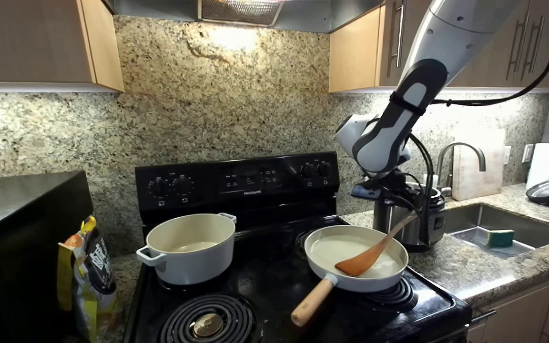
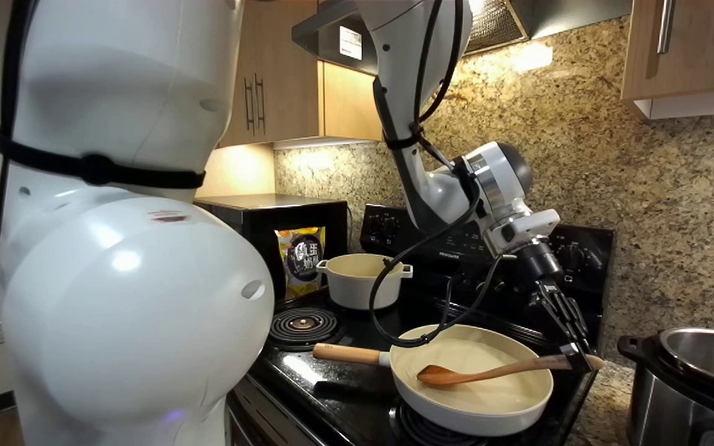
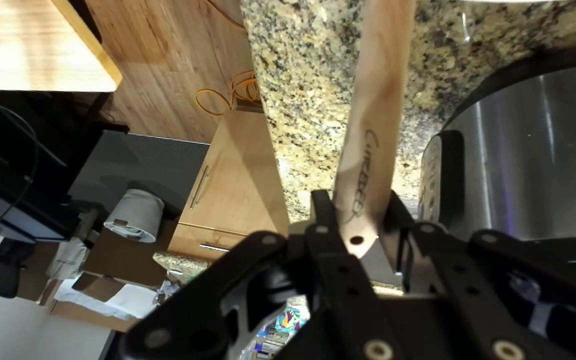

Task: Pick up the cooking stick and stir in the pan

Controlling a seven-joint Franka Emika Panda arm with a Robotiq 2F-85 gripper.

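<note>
Speckled stone kitchen wall (image 1: 231, 105), with a black stove (image 1: 274, 305) in front of it. Near the stove's edge by the stone counter (image 1: 470, 267), a white frying pan (image 1: 334, 247), with its pale wood handle (image 1: 315, 300) out toward the front edge. Inside the pan, the flat orange-brown blade (image 2: 436, 375) of a wooden spatula (image 2: 506, 370), down low; touching the bottom or not, cannot tell. Long end of the spatula tilted up over the pan's rim, toward the counter. Black claw (image 3: 360, 210) squeezed snug near the tip of that long end, with only the wood between its two fingers (image 3: 324, 210). Dark writing (image 3: 363, 175) and a small hole (image 3: 356, 240) on the wood there. Grey-and-white robot arm (image 1: 401, 121) bent down from high up in both exterior views. At the stove's back corner, near a yellow snack bag (image 1: 98, 271), a white pot (image 1: 198, 264) with two handles. At the front corner on that side, a coil burner (image 1: 208, 325). On the counter, just past the pan, a steel electric cooker (image 2: 670, 396).
</note>
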